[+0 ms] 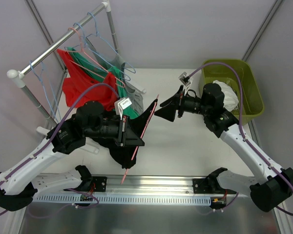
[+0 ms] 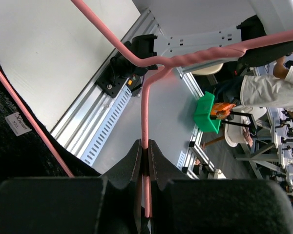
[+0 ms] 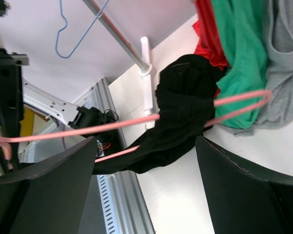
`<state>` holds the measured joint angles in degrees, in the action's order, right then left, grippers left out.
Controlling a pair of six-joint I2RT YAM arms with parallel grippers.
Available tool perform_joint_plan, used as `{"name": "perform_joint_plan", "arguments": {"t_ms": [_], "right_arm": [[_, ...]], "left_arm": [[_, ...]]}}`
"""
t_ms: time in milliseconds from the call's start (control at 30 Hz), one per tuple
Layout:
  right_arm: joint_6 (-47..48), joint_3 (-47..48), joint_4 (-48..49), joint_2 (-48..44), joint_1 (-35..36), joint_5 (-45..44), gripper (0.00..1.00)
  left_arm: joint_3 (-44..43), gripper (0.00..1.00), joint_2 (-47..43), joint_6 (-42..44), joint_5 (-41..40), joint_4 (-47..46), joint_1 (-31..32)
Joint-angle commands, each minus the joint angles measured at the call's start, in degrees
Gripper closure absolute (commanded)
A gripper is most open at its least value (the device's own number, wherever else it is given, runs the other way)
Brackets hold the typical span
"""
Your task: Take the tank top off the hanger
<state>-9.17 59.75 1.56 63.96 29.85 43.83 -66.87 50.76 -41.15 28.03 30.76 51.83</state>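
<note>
A black tank top [image 1: 121, 152] hangs bunched on a pink hanger [image 1: 145, 126] over the middle of the table. My left gripper [image 1: 135, 138] is shut on the hanger; the left wrist view shows the fingers [image 2: 136, 161] pinching its pink neck [image 2: 145, 112], with the black fabric [image 2: 19, 161] at the left. My right gripper [image 1: 161, 110] is open and empty beside the hanger's far end. In the right wrist view its fingers [image 3: 244, 180] stand wide apart, with the tank top [image 3: 185, 102] and the hanger [image 3: 88, 128] beyond them, apart from them.
A clothes rack [image 1: 53, 48] at the back left carries red [image 1: 83, 83], green [image 1: 116, 80] and grey [image 1: 131, 88] garments and blue hangers. A green bin [image 1: 253, 95] with white cloth stands at the back right. A metal rail [image 1: 151, 184] runs along the near edge.
</note>
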Motion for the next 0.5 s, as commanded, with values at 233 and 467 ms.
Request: {"name": "perform_joint_plan", "arguments": {"t_ms": [233,467], "right_arm": [[8.11,-5.69,2.22,-6.04,0.39,-10.68,0.32],[8.64,-5.87,5.38,-7.80,0.48,-12.63,0.45]], "left_arm": [[-7.22,1.00,5.65,-0.86,1.23,-9.92,1.69],[-8.45,1.00,9.26,-1.48,3.08,-12.22,4.50]]}}
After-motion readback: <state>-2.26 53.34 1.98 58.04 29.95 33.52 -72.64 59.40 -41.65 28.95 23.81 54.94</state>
